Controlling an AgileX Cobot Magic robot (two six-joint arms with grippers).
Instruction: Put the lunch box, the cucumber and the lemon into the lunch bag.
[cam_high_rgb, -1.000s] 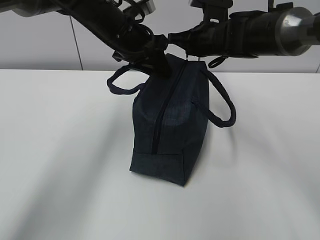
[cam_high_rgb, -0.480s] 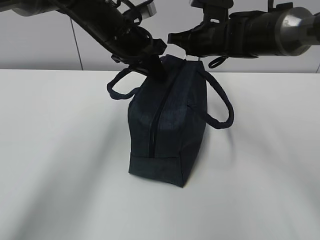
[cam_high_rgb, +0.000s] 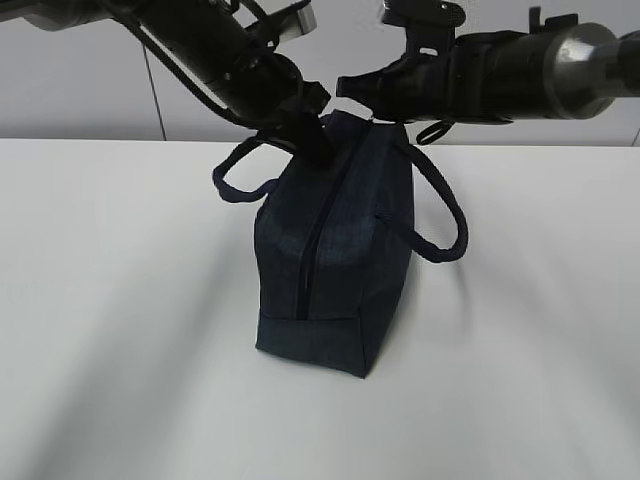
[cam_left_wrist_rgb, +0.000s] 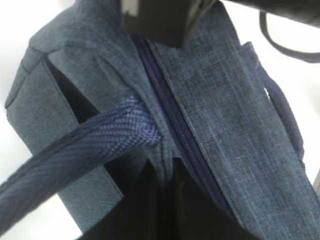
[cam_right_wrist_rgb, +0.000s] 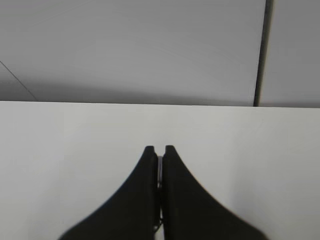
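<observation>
Lunch bag (cam_high_rgb: 335, 250) upright, long axis toward camera; left gripper (cam_high_rgb: 312, 135), right gripper (cam_right_wrist_rgb: 159, 150) closed.

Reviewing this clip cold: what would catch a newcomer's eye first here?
The dark navy lunch bag stands alone mid-table on the white tabletop, zipper closed along its top, loop handles hanging to either side. Both black arms meet over its far end: the left end effector presses at the fabric there, and the right end effector, shut, pinches a thin metal piece just above.

Hidden and cut off
I can't see inside the lunch bag (cam_high_rgb: 335, 250); the arms run off the exterior view's top and right edges; left gripper (cam_high_rgb: 312, 140) fingertips blurred against fabric.
</observation>
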